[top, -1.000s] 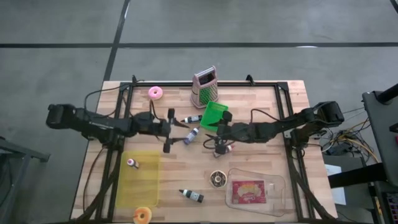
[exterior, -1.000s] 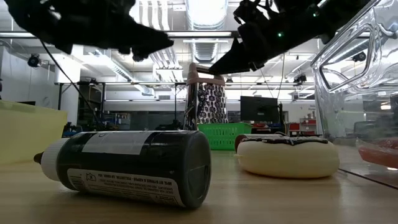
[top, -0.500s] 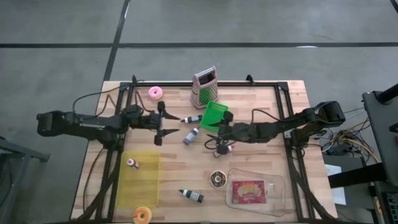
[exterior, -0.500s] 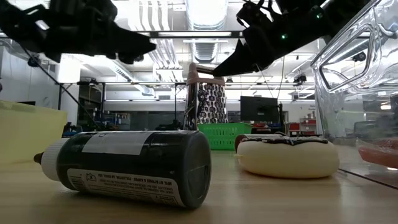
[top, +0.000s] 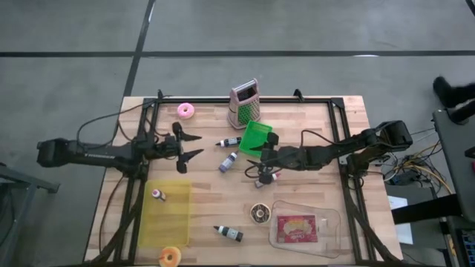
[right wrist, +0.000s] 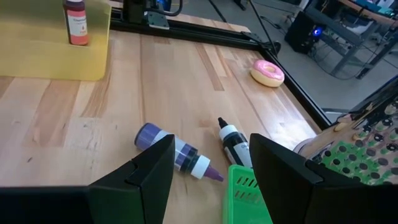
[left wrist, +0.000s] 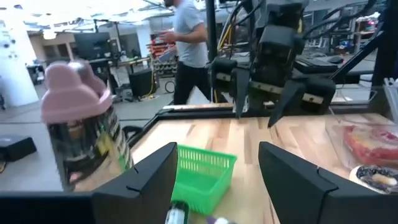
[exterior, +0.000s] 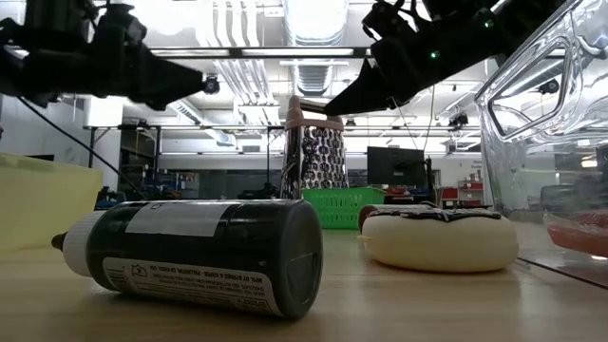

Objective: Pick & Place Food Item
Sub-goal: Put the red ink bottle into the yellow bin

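Grey concrete floor (top: pixel 297 30); bright ceiling lights (exterior: pixel 313 19) over workshop.

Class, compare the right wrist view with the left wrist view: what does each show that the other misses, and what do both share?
Only the right wrist view shows the pink donut, the purple bottle lying flat, and the yellow tray. Only the left wrist view shows the right gripper, open, a person behind the table, and the clear container. Both show the green basket and the grater.
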`<control>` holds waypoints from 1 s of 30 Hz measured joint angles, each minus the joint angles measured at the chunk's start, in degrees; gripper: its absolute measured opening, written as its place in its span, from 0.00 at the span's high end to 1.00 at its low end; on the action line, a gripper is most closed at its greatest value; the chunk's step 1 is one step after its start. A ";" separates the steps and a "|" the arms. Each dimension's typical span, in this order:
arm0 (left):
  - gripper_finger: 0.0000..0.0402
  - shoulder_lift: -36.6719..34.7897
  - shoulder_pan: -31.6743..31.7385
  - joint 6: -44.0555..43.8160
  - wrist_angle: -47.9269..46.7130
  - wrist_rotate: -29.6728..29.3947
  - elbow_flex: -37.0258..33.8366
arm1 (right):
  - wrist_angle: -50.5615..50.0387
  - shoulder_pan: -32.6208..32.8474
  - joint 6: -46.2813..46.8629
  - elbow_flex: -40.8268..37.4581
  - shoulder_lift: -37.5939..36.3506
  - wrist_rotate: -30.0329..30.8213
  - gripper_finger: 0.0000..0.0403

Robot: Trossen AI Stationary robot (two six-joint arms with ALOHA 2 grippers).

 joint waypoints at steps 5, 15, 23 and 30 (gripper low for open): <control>0.43 -2.54 -0.04 -2.42 -0.08 -0.06 -4.09 | 0.09 -0.02 -0.60 0.00 0.00 -0.01 0.50; 0.43 -7.21 -0.04 -3.93 -2.44 6.13 -5.35 | 0.05 -0.17 -0.68 0.07 0.00 -2.84 0.50; 0.43 -8.95 -0.04 -4.09 -6.12 8.14 -5.24 | -0.26 -0.39 -0.34 0.09 0.00 -6.66 0.50; 0.43 -9.52 -0.02 -4.35 -8.67 11.57 -4.45 | -0.31 -1.25 0.39 0.09 0.00 -11.72 0.50</control>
